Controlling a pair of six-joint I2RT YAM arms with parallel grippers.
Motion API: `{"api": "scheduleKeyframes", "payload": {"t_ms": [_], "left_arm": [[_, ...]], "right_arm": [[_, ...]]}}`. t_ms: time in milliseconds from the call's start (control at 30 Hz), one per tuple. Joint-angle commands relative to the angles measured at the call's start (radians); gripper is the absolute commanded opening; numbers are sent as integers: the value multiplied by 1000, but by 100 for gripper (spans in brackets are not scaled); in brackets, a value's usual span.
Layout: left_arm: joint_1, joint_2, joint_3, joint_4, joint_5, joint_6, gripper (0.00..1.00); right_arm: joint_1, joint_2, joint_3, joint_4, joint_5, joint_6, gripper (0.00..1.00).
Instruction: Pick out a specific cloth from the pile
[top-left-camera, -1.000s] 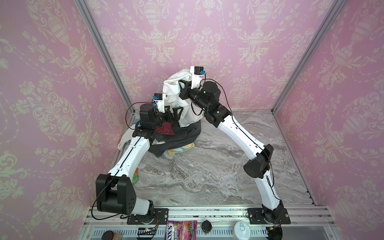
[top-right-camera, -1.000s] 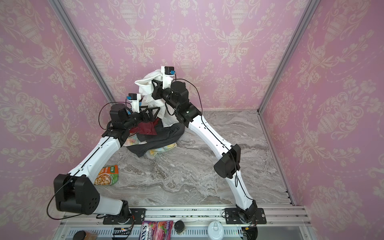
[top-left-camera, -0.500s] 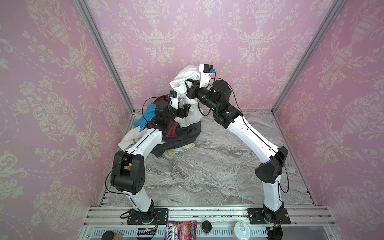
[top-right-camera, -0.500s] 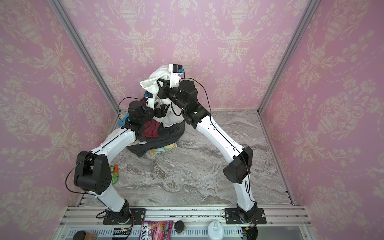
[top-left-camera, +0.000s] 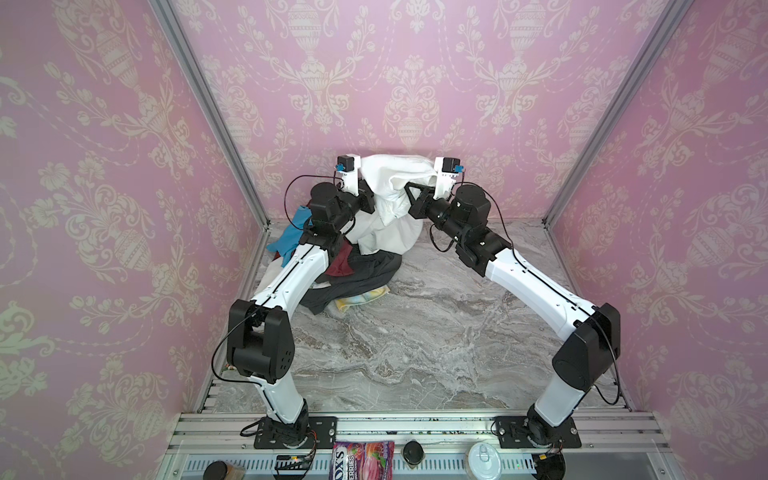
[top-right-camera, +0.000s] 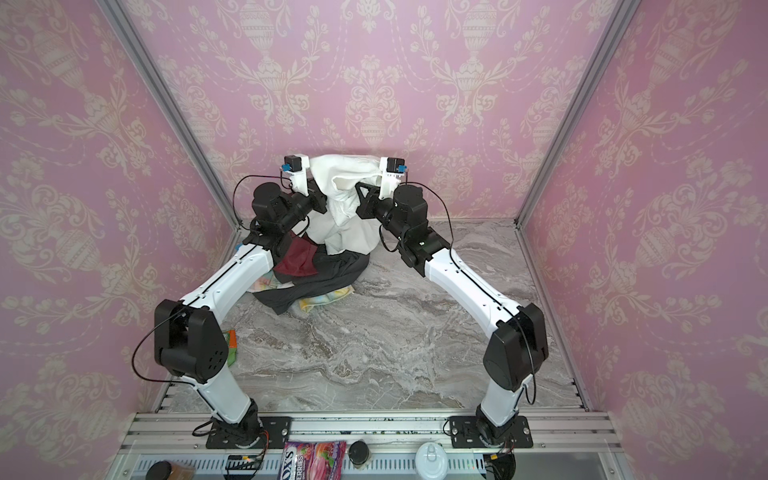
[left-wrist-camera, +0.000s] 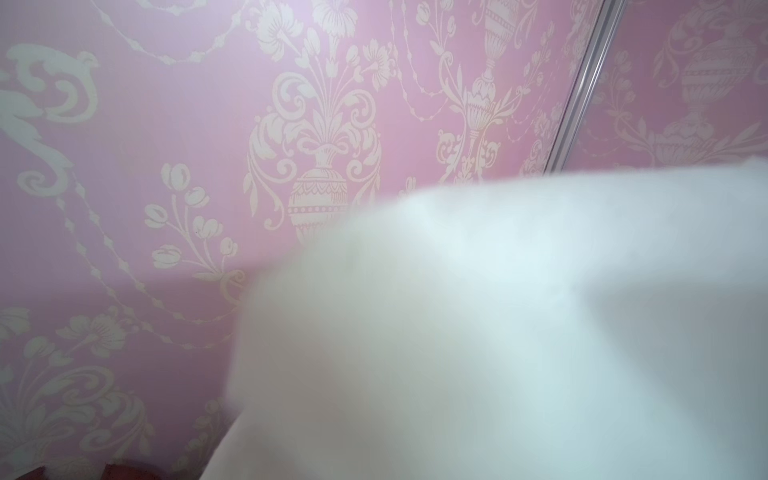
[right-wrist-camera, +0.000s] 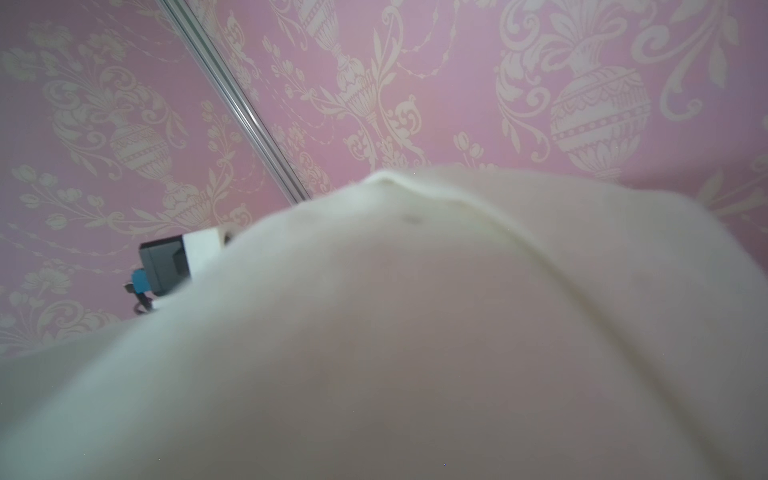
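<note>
On the table (top-left-camera: 436, 332), at the back left, lies the pile (top-left-camera: 370, 270) of grey, maroon and blue garments. Above it the white shirt (top-left-camera: 390, 199), thin and wrinkled, hangs between my left jaws and right jaws, both closed on it.

pile (top-left-camera: 365, 270): heaped, back-left table corner | white shirt (top-left-camera: 390, 208): hanging aloft, bunched, hem touching pile

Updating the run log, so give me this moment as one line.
left gripper: shut on shirt | right gripper: shut on shirt | shirt: raised between both, lower end at pile
</note>
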Motion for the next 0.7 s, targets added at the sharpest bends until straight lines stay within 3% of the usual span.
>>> {"api": "scheduleKeyframes", "payload": {"t_ms": [0, 367, 667], "left_arm": [[-4, -67, 90, 9, 24, -87, 0], [-32, -95, 239, 35, 147, -270, 0], [-105, -114, 346, -42, 229, -291, 0]], "right_arm": [[-10, -40, -63, 44, -18, -50, 0], [-33, 11, -128, 141, -186, -129, 0], [-33, 73, -96, 199, -229, -131, 0]]}}
